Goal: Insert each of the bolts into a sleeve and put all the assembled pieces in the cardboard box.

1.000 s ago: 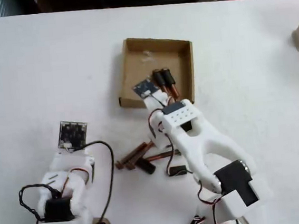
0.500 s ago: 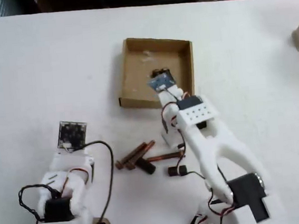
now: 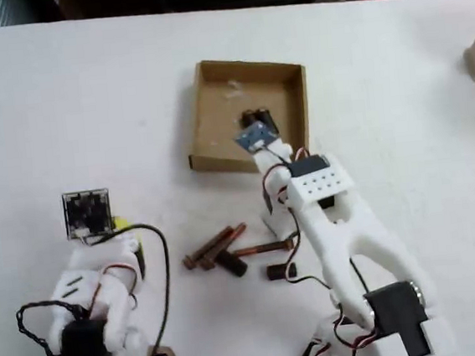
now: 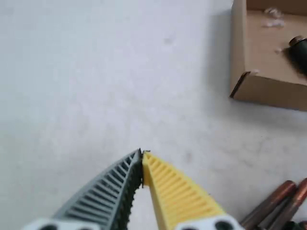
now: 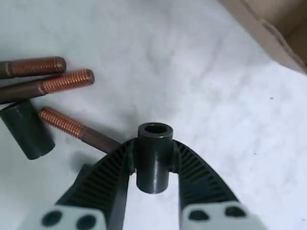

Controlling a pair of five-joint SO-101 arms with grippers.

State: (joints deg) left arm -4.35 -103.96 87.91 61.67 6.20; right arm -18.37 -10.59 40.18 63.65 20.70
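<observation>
Left end effector (image 4: 143, 154): clamped on nothing, grey and yellow tips pressed together, over bare counter (image 3: 62, 102), well left of everything else.
Bolts (image 3: 215, 246): copper, lying loose in a little pile mid-counter, near the box's front wall.
Loose sleeve (image 3: 232, 265): dark, lying right up against the bolts.
Right end effector (image 5: 153, 143): gripping a dark sleeve (image 5: 154, 163) from both sides, open bore facing the wrist camera, just beside the bolts.
Cardboard box (image 3: 215, 121): behind the pile, a couple of dark pieces (image 3: 257, 121) inside toward its right wall, partly hidden by the right arm (image 3: 343, 227).
</observation>
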